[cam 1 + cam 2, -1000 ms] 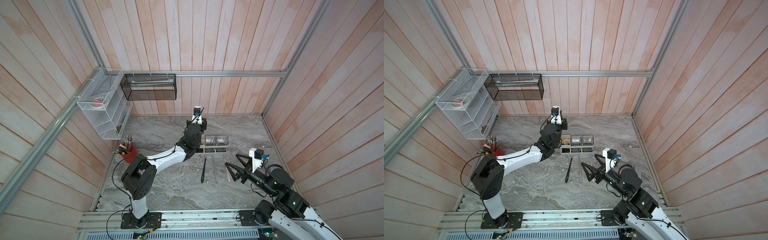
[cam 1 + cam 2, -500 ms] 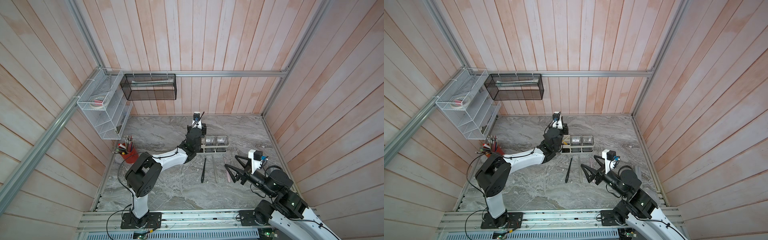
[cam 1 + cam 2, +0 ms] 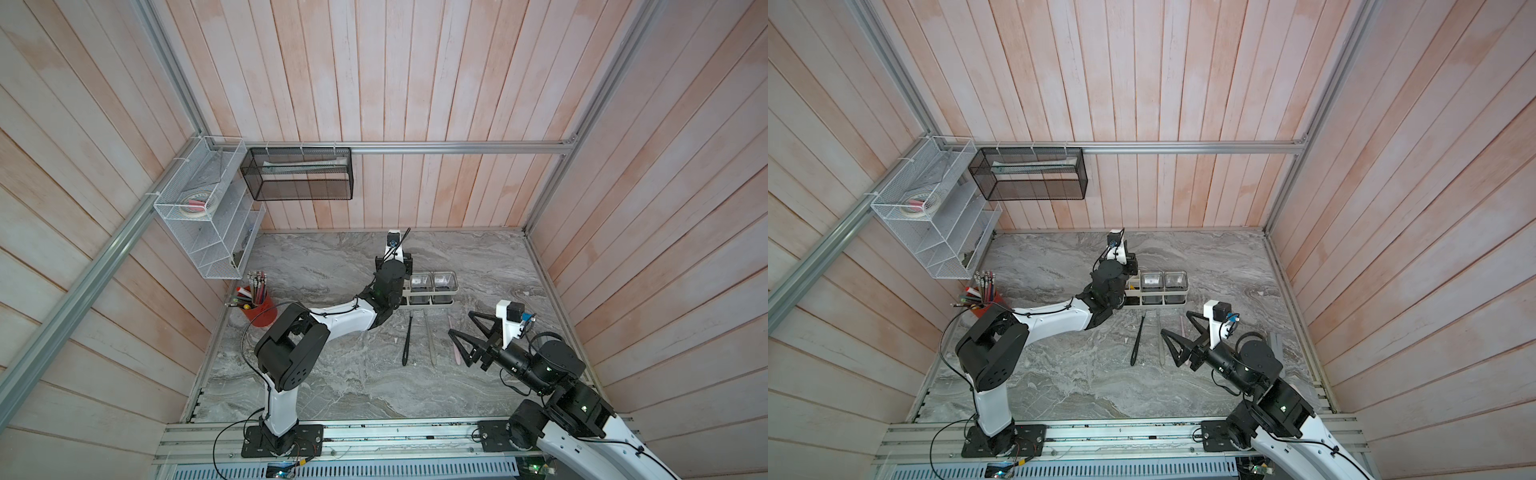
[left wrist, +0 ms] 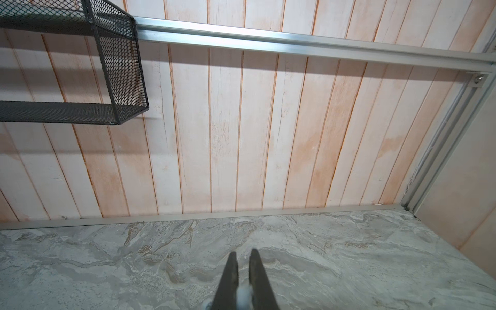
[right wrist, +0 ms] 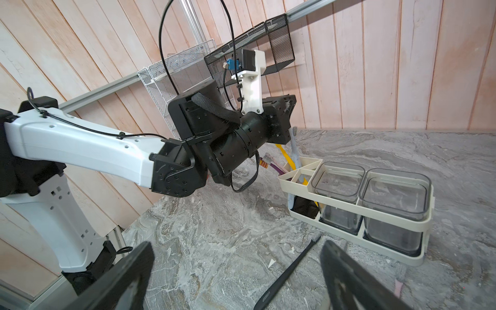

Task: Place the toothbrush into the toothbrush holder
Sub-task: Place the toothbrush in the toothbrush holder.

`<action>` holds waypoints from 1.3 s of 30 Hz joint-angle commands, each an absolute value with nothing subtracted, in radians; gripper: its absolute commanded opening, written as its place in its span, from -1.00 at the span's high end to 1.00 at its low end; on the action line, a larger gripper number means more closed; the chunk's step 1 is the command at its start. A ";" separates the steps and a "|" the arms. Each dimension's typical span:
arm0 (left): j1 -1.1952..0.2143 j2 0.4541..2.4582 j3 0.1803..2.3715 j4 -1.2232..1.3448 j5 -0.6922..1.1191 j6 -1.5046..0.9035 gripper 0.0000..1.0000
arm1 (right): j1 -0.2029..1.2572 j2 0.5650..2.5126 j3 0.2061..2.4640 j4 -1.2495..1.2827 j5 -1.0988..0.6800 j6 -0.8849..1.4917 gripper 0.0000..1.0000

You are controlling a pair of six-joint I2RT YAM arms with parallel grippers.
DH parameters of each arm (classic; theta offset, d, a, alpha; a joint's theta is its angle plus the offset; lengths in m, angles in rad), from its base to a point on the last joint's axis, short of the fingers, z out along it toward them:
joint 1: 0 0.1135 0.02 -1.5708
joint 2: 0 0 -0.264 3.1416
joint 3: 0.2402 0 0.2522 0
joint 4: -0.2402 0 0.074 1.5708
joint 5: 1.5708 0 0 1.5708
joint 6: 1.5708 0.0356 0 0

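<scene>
Two clear cups in toothbrush holder; slot section holding yellow brush, purple brush, plus pale toothbrush pinched by closed left gripper. Wide-open right gripper over black toothbrush on table.

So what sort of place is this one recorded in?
Probably a mock bathroom-counter robot cell. It has a marble-look counter and a toothbrush holder with brushes in it. A left arm and a right arm are bolted to an aluminium rail inside plank walls.

pinkish plank walls, grey marble floor, black mesh shelf on the wall ahead of the left jaws.
</scene>
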State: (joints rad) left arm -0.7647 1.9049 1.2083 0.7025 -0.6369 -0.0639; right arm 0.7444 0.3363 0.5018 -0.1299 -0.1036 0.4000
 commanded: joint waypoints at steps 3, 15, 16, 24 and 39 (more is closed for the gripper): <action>-0.761 1.936 1.188 0.685 -0.650 -0.107 1.00 | 0.742 0.326 0.493 -0.110 -0.121 0.414 -0.96; -0.764 1.927 1.164 0.656 -0.638 -0.155 0.97 | 0.742 0.325 0.488 -0.104 -0.126 0.416 -0.96; -0.764 1.928 1.163 0.654 -0.638 -0.156 0.93 | 0.742 0.325 0.489 -0.104 -0.126 0.417 -0.96; -0.770 1.944 1.163 0.642 -0.639 -0.169 0.79 | 0.742 0.325 0.489 -0.107 -0.128 0.417 -0.96; -0.780 1.954 1.160 0.636 -0.626 -0.173 0.53 | 0.742 0.310 0.477 -0.108 -0.128 0.423 -0.96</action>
